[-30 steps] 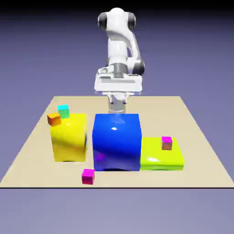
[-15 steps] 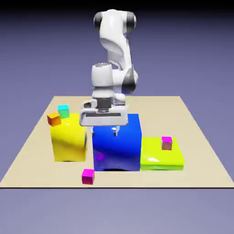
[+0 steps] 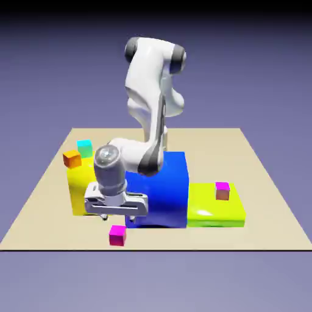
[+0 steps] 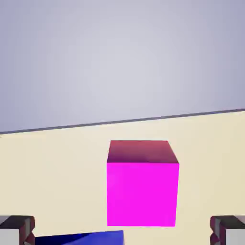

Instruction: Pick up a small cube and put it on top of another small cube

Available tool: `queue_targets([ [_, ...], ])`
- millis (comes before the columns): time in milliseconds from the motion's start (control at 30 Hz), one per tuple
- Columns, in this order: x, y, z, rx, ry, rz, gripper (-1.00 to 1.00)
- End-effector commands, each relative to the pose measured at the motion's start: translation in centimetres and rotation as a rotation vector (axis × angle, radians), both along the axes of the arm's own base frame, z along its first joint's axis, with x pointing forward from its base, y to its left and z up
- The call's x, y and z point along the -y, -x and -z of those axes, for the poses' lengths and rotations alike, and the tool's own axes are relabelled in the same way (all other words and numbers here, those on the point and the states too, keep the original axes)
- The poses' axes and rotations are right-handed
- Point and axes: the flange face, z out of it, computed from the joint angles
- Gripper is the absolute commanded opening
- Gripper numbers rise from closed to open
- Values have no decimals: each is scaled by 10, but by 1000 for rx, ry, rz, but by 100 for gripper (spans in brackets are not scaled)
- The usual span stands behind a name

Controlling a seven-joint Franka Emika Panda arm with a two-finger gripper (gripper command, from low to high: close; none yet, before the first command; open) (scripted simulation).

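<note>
Jaws [image 4: 122,230] wide apart, gripping nothing, above and near the magenta cube [image 4: 142,191]

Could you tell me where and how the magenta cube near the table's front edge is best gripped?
From above, pinching two opposite upright sides of the magenta cube: it sits flat, its top bare, and the open gripper looks wide enough to straddle it.

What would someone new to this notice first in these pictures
The big blue block mid-table, with the white arm bending past it, grabs the eye. In the hand view, a hot pink cube looms between the open fingertips. Lime green glows on the flat slab at the exterior view's right.
</note>
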Motion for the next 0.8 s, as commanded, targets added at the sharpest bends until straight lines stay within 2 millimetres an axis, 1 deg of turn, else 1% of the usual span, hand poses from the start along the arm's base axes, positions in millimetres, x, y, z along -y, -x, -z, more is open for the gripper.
queue_targets([
  [0,0,0,0,0,0,0,0],
  [100,-2,15,62,0,0,0,0],
  [133,-2,17,67,0,0,0,0],
  [167,-2,17,67,0,0,0,-100],
  [200,-2,17,67,0,0,0,-100],
  [300,0,1,6,0,0,0,-100],
  [367,21,11,-25,3,1,68,-100],
  [467,56,34,-66,6,2,187,-100],
  [567,88,63,-105,8,2,304,-100],
  [667,117,97,-141,9,2,420,-100],
  [767,141,136,-174,9,2,535,-100],
])
